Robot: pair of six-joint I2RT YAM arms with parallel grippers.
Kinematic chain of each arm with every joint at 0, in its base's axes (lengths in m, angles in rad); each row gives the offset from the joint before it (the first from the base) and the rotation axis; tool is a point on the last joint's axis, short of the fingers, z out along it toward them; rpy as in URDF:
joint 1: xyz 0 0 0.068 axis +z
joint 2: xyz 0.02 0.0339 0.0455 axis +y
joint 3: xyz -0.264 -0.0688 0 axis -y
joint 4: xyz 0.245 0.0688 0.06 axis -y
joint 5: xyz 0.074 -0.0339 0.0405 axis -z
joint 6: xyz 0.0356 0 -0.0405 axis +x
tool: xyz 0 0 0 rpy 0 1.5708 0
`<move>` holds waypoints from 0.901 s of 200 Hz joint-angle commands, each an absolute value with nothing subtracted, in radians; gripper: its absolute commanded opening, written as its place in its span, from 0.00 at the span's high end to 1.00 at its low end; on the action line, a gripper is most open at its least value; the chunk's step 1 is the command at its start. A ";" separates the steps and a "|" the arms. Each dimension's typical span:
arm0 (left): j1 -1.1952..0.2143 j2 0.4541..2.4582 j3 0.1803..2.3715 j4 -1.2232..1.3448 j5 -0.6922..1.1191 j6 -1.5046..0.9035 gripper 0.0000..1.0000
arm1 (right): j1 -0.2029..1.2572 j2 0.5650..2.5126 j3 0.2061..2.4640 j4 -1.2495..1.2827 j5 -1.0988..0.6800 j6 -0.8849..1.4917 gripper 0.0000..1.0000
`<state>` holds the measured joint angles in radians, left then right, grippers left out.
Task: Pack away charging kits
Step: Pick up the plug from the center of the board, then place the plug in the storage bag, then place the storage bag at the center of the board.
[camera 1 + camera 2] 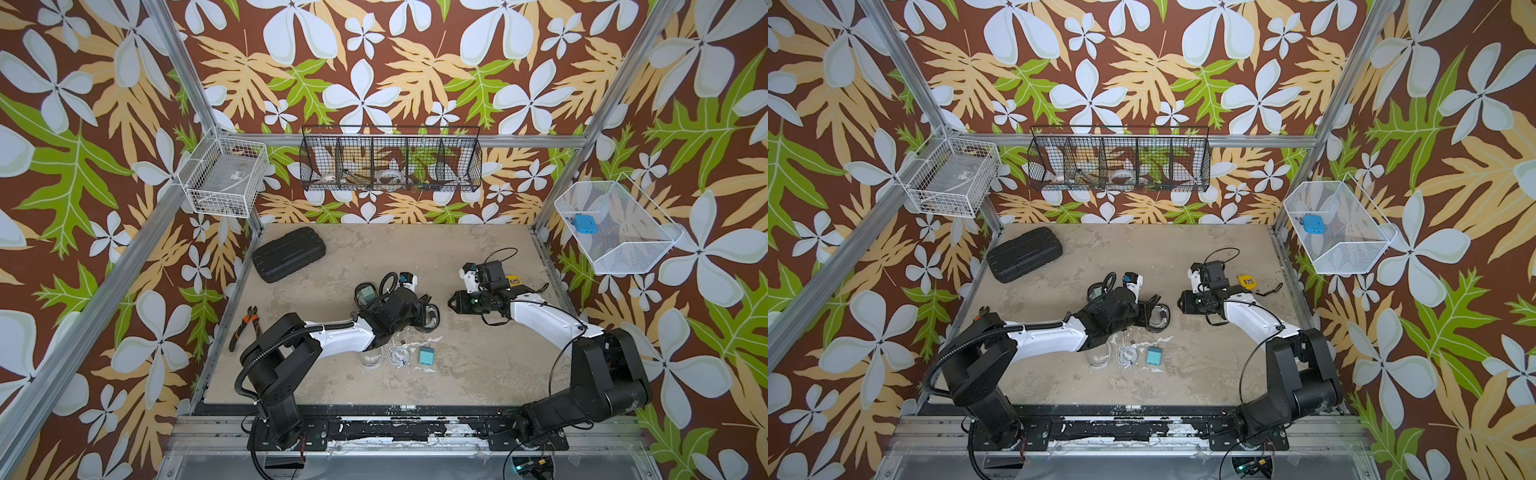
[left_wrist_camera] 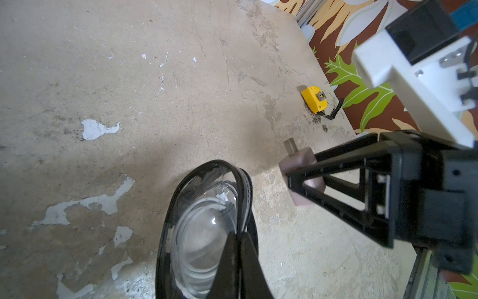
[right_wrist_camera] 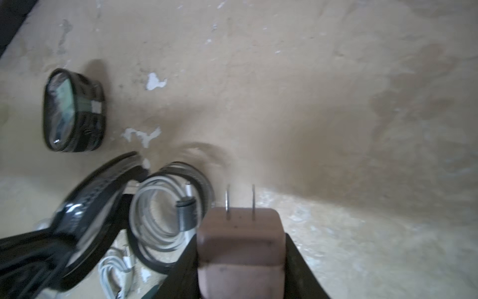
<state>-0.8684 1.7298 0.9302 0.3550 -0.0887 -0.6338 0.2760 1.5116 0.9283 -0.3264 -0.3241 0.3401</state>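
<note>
Overhead, 3 wire baskets hang on the walls: 1 white basket (image 1: 216, 203) at left, 1 black divided basket (image 1: 461, 166) at the back and 1 mesh basket (image 1: 636, 257) at right.

On the table (image 1: 478, 374), starting at the left, lie 1 black hard case (image 1: 289, 253) and 1 pair of pliers (image 1: 245, 328).

Of the kits, 3 pouches, 3 plugs and 2 cables are in sight.
- 1 zipped black-rimmed pouch (image 3: 73, 111) rests mid-table with the mint plug (image 1: 368, 296) inside.
- Just right of it, the left gripper (image 2: 239, 236) is pinched tight on the rim of the open black-rimmed pouch (image 2: 207, 207), which holds 1 packed cable (image 3: 160, 207).
- Nearer the front edge, in a row, sit 1 clear-rimmed pouch (image 1: 372, 360) partly under the left arm, 1 loose cable (image 1: 399, 355) and 1 teal plug (image 1: 426, 356), all apart.
- Further right, the right gripper (image 1: 453, 302) clamps the pink plug (image 3: 240, 240) by its sides. The plug's 2 prongs point forward, close beside the open pouch.

Beyond that sits 1 yellow tape measure (image 2: 314, 99), and 1 blue gadget (image 1: 584, 224) lies in the mesh basket.
</note>
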 commanded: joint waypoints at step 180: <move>-0.794 1.804 0.836 0.713 0.150 -0.813 1.00 | 0.386 1.738 1.006 -0.209 -0.490 0.398 0.40</move>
<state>-0.7952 1.7992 0.8379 0.6529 0.1165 -0.7994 0.3798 1.7401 1.0023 -0.2394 -0.4625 0.3923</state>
